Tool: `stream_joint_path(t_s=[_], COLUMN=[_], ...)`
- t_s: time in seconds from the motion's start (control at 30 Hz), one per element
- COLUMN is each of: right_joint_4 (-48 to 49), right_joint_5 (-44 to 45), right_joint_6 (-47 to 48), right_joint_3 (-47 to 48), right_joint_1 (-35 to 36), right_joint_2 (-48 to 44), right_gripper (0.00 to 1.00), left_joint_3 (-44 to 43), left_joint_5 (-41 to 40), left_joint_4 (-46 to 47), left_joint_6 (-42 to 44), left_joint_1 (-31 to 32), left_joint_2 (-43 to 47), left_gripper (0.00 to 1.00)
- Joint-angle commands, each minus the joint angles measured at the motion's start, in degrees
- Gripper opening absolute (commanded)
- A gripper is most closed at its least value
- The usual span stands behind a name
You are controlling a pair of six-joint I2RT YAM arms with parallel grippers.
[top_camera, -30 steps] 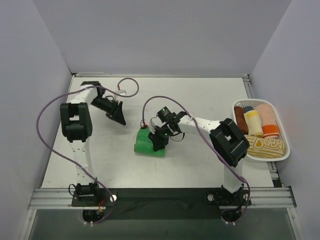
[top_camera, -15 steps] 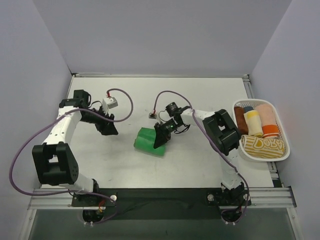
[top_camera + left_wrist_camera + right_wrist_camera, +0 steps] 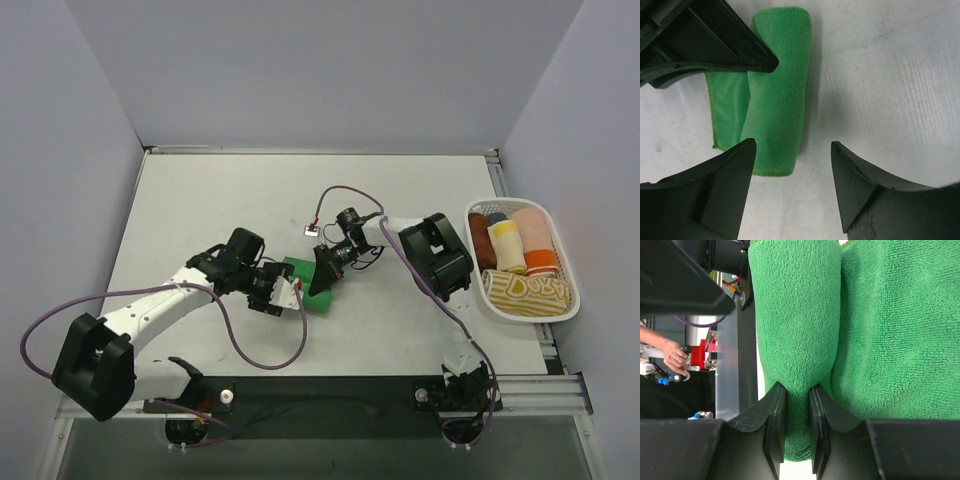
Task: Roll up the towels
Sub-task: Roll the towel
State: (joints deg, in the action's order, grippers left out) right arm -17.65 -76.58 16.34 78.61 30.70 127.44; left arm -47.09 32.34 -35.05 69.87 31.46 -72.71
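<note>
Green towel [image 3: 297, 268] sits just below centre of the top view, on the white table [image 3: 200, 200], mostly covered by the two grippers. In the left wrist view the towel [image 3: 780, 90] is partly rolled: a thick roll runs from top centre down to mid-frame, with a flat single layer sticking out on its left side.

Right gripper [image 3: 318, 283] comes in from the right of the towel. In the right wrist view its fingers [image 3: 775, 425] are pinched close together on a fold at the end of the roll [image 3: 800, 315], with only a thin strip of cloth between them. One of its dark fingers [image 3: 715, 45] shows in the upper left of the left wrist view, tip touching the roll.

Left gripper [image 3: 288, 294] is at the towel's lower left edge. Its jaws are spread wide [image 3: 793, 145], one on each side of the near end of the roll and holding nothing.

At the right edge of the top view, well apart from the towel, a white basket [image 3: 530, 316] holds several rolled cloths [image 3: 507, 245], one of them pale yellow.
</note>
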Motion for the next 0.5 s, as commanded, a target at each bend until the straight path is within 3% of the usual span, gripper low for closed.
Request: stream_joint_path(t_s=[0.0, 0.23, 0.33, 0.37, 0.47], right_joint_4=[-4.41, -5.55, -5.9, -5.91, -6.43], right_joint_5=[6.53, 6.35, 6.26, 6.26, 6.35], right_joint_6=[1.51, 1.33, 0.98, 0.8, -0.17], right_joint_3=[-0.47, 1.37, 1.72, 1.98, 3.13], right_joint_1=[0.42, -0.29, -0.46, -0.46, -0.81], right_joint_2=[3.43, 4.49, 4.31, 4.31, 4.14], right_gripper=[0.0, 0.0, 0.01, 0.02, 0.05], left_joint_3=[1.21, 2.0, 1.04, 0.17, -0.19], left_joint_5=[-4.48, -6.14, -8.5, -9.56, -10.89], left_joint_4=[13.32, 18.17, 16.78, 15.98, 14.84], left_joint_6=[3.43, 5.37, 5.72, 5.37, 0.81], left_joint_1=[2.72, 6.59, 7.56, 7.73, 7.82], left_joint_2=[-1.2, -7.97, -12.45, -14.55, -15.62], left_gripper=[0.72, 0.7, 0.62, 0.51, 0.37])
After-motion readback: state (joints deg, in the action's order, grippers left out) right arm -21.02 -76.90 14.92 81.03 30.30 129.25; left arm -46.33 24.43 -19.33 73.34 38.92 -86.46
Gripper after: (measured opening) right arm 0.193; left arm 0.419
